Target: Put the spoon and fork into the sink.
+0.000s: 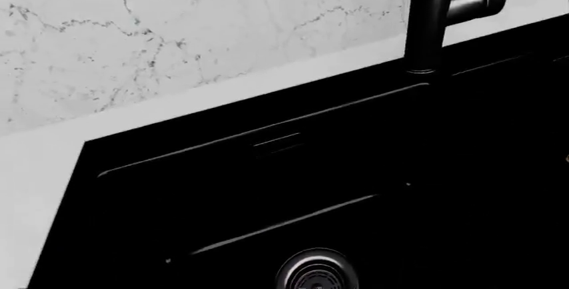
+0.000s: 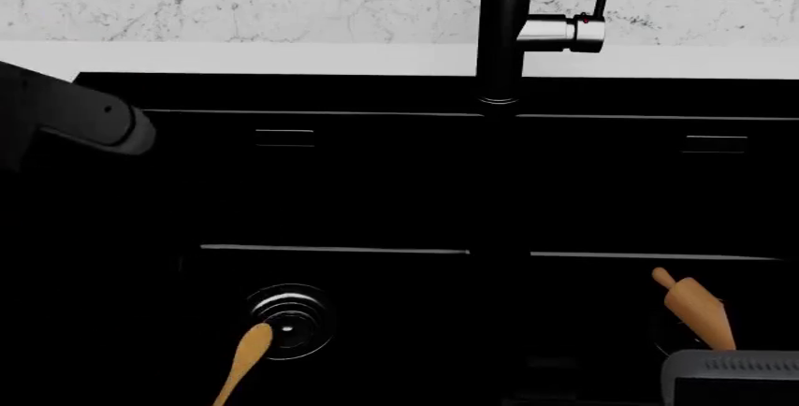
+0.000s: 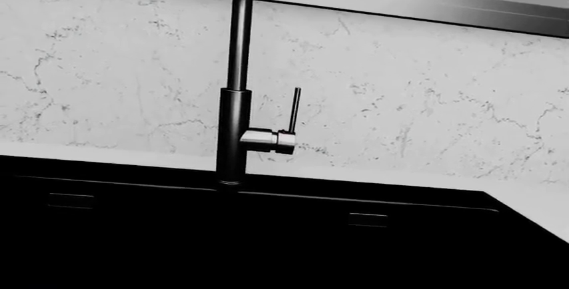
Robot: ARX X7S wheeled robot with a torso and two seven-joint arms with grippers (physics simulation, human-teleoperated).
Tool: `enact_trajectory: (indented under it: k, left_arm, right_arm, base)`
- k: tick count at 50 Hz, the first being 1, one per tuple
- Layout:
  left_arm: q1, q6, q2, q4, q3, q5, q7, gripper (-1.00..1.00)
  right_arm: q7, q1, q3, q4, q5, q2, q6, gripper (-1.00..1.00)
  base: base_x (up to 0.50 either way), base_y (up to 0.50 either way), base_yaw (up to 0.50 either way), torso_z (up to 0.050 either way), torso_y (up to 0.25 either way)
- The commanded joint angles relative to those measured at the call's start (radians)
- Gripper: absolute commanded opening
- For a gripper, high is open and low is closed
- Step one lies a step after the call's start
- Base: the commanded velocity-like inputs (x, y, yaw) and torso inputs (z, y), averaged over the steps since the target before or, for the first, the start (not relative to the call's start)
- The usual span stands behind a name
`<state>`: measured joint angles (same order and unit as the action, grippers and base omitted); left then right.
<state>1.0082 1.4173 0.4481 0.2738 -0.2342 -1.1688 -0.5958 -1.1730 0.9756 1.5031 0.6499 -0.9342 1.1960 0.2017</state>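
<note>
Head view: looks steeply down from above and in front of the sink (image 2: 374, 97), both basins and the faucet (image 2: 502, 32) in frame. Left wrist view: tilted, close over one basin, its drain (image 1: 316, 272) at the edge. Right wrist view: lower, near level, facing the marble backsplash (image 3: 427, 102). All three share the faucet and the sink's back rim.

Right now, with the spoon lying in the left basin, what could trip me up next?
The fork is in no view, so reaching for it blind is a gamble. The rolling pin in the right basin is tan like the spoon and could be mistaken for cutlery. Neither end effector shows its fingers, so grip state is unknown, and the faucet stands between the basins, risking an arm strike.
</note>
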Motion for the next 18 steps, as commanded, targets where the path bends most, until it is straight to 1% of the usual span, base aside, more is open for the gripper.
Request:
enact_trajectory:
  k: [1, 2, 3, 8, 10, 12, 14, 17, 18]
  left_arm:
    - [-0.178, -0.042, 0.088, 0.325, 0.217, -0.085, -0.077, 1.00]
    - [-0.218, -0.079, 0.098, 0.358, 0.221, -0.048, -0.070, 1.00]
    - [-0.258, -0.101, 0.104, 0.381, 0.235, -0.047, -0.058, 1.00]
    - [-0.403, -0.219, 0.120, 0.486, 0.263, 0.055, -0.037, 1.00]
    - [-0.457, -0.254, 0.121, 0.512, 0.285, 0.053, -0.015, 1.00]
    - [-0.536, -0.317, 0.120, 0.539, 0.270, 0.126, 0.018, 1.00]
    - [-0.587, -0.367, 0.118, 0.540, 0.273, 0.169, 0.044, 1.00]
    - [-0.673, -0.464, 0.122, 0.523, 0.215, 0.304, 0.095, 1.00]
    - [-0.684, -0.476, 0.122, 0.518, 0.212, 0.315, 0.100, 1.00]
  right_arm:
    - [0.009, 0.001, -0.018, 0.008, 0.027, -0.013, -0.014, 1.00]
    - [0.009, -0.002, -0.017, 0.006, 0.031, -0.014, -0.010, 1.00]
    - [0.009, -0.005, -0.017, 0.003, 0.031, -0.015, -0.006, 1.00]
    - [0.002, -0.008, -0.018, 0.014, 0.036, -0.008, -0.007, 1.00]
    - [-0.004, -0.012, -0.017, 0.021, 0.042, -0.002, -0.004, 1.00]
    - [-0.009, -0.019, -0.016, 0.025, 0.048, 0.004, 0.003, 1.00]
    - [-0.012, -0.021, -0.017, 0.027, 0.050, 0.007, 0.005, 1.00]
    - [-0.016, -0.026, -0.016, 0.033, 0.056, 0.013, 0.007, 1.00]
    - [-0.017, -0.028, -0.016, 0.034, 0.058, 0.016, 0.010, 1.00]
  base:
    - [0.00, 0.00, 0.00, 0.000, 0.000]
    - [0.00, 0.00, 0.00, 0.000, 0.000]
    - [0.00, 0.00, 0.00, 0.000, 0.000]
    - [0.00, 0.00, 0.00, 0.000, 0.000]
    - [0.00, 0.00, 0.00, 0.000, 0.000]
    - [0.00, 0.00, 0.00, 0.000, 0.000]
    - [0.00, 0.00, 0.00, 0.000, 0.000]
    - [0.00, 0.00, 0.00, 0.000, 0.000]
    - [0.00, 0.00, 0.00, 0.000, 0.000]
